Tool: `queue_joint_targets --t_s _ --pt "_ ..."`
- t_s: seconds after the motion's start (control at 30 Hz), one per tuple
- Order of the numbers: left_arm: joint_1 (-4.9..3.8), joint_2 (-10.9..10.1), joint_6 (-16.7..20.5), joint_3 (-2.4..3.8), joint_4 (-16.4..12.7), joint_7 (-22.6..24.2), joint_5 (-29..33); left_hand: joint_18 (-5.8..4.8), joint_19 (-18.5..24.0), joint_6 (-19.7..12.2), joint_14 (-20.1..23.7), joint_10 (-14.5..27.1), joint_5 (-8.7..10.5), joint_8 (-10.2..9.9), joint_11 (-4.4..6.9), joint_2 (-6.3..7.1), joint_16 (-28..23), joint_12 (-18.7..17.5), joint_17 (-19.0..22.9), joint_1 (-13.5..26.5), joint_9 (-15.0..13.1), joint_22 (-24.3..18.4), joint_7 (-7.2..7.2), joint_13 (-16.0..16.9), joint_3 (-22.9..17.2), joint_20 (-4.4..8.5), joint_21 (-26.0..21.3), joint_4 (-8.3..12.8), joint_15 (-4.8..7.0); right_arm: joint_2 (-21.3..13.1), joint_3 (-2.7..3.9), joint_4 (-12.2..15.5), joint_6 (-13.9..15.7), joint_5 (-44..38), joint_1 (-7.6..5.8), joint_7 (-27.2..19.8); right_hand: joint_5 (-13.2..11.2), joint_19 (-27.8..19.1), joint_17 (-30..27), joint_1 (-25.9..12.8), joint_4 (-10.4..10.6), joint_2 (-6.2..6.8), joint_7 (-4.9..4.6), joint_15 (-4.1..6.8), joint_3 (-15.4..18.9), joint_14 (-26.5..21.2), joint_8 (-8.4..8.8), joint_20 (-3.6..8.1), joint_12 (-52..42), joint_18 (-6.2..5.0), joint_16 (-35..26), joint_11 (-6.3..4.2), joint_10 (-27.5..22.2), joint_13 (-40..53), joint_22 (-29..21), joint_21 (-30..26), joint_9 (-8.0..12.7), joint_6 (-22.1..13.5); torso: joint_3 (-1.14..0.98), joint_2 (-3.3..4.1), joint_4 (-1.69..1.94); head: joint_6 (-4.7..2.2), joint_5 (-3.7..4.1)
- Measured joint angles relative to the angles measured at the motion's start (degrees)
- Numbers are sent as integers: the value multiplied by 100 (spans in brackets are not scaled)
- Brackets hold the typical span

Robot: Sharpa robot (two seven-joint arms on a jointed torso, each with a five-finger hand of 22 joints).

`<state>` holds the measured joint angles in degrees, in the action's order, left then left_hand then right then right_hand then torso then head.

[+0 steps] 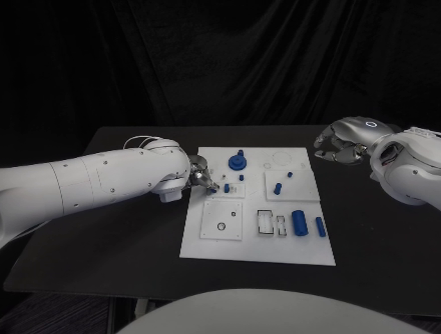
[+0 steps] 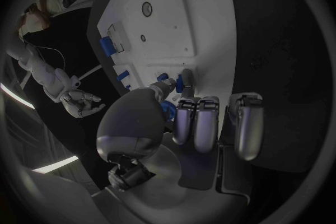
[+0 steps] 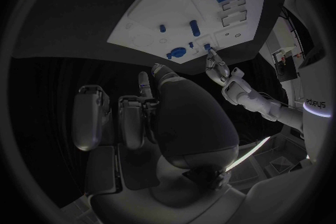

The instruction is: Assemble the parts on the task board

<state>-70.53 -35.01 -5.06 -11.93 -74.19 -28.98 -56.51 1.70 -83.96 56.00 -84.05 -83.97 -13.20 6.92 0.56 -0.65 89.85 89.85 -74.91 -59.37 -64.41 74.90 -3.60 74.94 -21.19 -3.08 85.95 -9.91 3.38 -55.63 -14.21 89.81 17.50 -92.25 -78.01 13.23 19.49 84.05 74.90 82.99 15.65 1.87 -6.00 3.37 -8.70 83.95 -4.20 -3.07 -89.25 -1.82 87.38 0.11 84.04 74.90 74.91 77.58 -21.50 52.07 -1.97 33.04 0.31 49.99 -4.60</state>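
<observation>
Black table, task board (image 1: 206, 247); left hand (image 1: 202, 179) pinches blue part (image 2: 168, 110); right hand (image 1: 341, 147) curled, empty.

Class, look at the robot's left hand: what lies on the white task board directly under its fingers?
The left hand hovers at the white task board left edge, by a small blue peg. Right at its fingertips is a small blue part, and they are closed on it.

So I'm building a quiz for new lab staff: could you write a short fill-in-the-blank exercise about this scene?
1. The left hand is at the white board's ____ edge.
2. The small parts on the board, such as the cylinder, are coloured ____.
3. The right hand hangs over the black ____, off the board.

Missing words: left; blue; table
</observation>
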Motion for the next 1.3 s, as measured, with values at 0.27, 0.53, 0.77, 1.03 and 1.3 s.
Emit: queue_joint_targets --t_s 0.27,0.53,0.77,1.03,1.3 --pt "3 6 -48 8 13 -3 0 0 0 -10 0 0 109 -27 0 -29 0 0 0 30 16 0 -10 0 62 0 0 -28 0 0 -2 0 -1 0 0 10 0 0 0 0 0 0 0 0 0 0 0 0 0 0 0 0 0 0 0 0 0 0 -2 -4 -3 0 2" --pt "5 12 -71 16 27 -4 0 0 0 -40 0 0 228 -83 0 -53 0 0 0 53 30 5 -43 0 149 0 -20 -84 0 0 -2 0 -5 0 0 19 0 0 0 0 0 0 0 0 0 0 0 0 0 0 0 0 0 0 0 0 -1 0 1 -1 -5 0 4" --pt "5 24 -70 24 49 8 4 0 0 -63 0 4 263 -114 -38 -45 0 0 0 105 57 4 -84 0 237 0 -20 -171 0 2 -2 0 -10 0 1 27 0 0 0 0 0 0 0 0 0 0 0 0 0 0 0 0 0 0 4 0 -1 0 4 4 -6 0 1" --pt "5 36 -63 29 79 37 6 0 0 -81 21 4 263 -162 -38 -115 0 0 0 176 75 4 -104 0 327 0 -20 -262 -21 2 0 -1 -18 0 1 35 0 0 0 0 0 0 0 0 0 0 0 0 0 0 0 0 0 0 4 0 -1 0 4 7 -4 0 8" --pt "9 39 -63 29 95 77 8 1 -2 -85 -1 -16 263 -198 -57 -182 0 0 0 243 93 3 -102 0 467 -43 -41 -402 -42 1 -1 -1 -24 0 1 40 0 0 0 0 0 0 0 0 0 0 0 0 0 0 0 0 0 0 3 0 5 0 4 7 -3 0 19"
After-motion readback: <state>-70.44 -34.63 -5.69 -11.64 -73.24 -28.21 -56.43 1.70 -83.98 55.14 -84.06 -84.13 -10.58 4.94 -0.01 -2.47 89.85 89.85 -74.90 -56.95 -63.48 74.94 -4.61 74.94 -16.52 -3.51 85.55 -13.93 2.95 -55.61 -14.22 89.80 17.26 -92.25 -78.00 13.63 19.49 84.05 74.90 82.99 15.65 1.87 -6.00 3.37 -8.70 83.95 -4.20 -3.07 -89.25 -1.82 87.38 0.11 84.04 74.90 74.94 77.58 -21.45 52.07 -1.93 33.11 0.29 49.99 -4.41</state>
